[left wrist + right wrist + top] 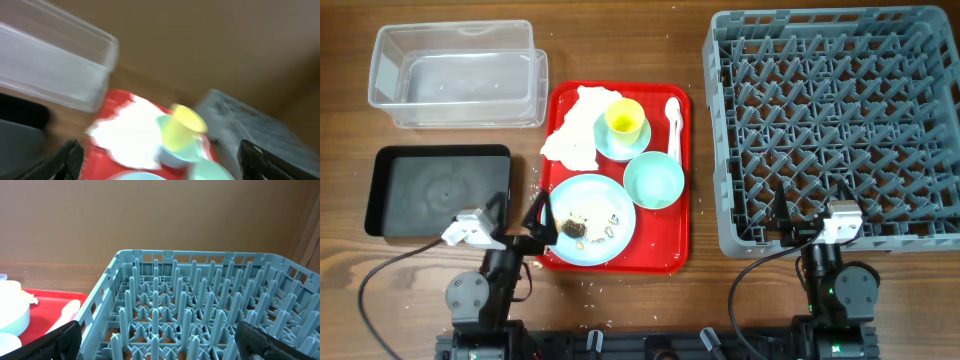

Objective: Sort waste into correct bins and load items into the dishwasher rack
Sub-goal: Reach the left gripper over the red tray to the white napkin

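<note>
On the red serving tray (pixel 675 250) lie a crumpled white napkin (pixel 578 125), a yellow cup (pixel 625 118) on a light blue saucer (pixel 610 150), a mint-green bowl (pixel 654 180), a white spoon (pixel 673 125) and a light blue plate (pixel 590 200) with brown lumps and crumbs. My left gripper (pixel 517 212) stands open at the tray's front left corner, beside the plate. Its blurred wrist view shows the cup (pixel 185 127) and napkin (pixel 132 135) ahead. My right gripper (pixel 812 205) is open at the front wall of the grey dishwasher rack (pixel 840 120), holding nothing; pegs of the rack (pixel 200 310) fill its view.
A clear plastic tub (pixel 460 75) stands at the back left, with a shallow black tray (pixel 438 190) in front of it, left of my left gripper. White crumbs dot the wood near the red tray's left edge. The spoon (pixel 67 312) shows left of the rack.
</note>
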`<state>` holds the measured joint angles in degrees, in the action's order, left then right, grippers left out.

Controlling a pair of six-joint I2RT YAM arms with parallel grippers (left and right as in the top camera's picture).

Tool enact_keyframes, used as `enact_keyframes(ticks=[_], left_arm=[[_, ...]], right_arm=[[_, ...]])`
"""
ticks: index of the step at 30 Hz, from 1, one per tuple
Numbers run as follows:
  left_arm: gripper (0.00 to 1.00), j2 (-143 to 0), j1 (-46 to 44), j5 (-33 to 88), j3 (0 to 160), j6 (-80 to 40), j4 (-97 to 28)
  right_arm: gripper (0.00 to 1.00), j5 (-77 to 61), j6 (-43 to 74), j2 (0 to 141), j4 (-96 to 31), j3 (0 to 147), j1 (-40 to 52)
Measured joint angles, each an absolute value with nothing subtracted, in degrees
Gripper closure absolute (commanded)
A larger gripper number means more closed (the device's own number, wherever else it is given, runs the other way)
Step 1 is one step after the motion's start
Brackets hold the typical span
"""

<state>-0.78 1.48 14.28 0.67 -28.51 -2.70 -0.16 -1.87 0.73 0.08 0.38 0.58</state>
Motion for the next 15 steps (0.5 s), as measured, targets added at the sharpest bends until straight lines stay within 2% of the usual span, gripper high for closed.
enact_keyframes(ticks=[5, 11, 15], left_arm=[[0.00, -0.8, 1.4, 27.7, 0.7, -38.6, -2.3], [0.00, -0.8, 1.4, 31.6, 0.6, -57.0, 0.6], [0.00, -0.8, 1.4, 33.2, 0.4, -63.3, 8.1]], right_arm=[[0.00, -0.1, -1.9, 0.7, 0.1, 0.4, 0.6], [0.00, -0.2, -1.9, 0.7, 0.1, 0.4, 0.6], [0.00, -0.1, -1.9, 0.7, 0.1, 0.4, 0.6]])
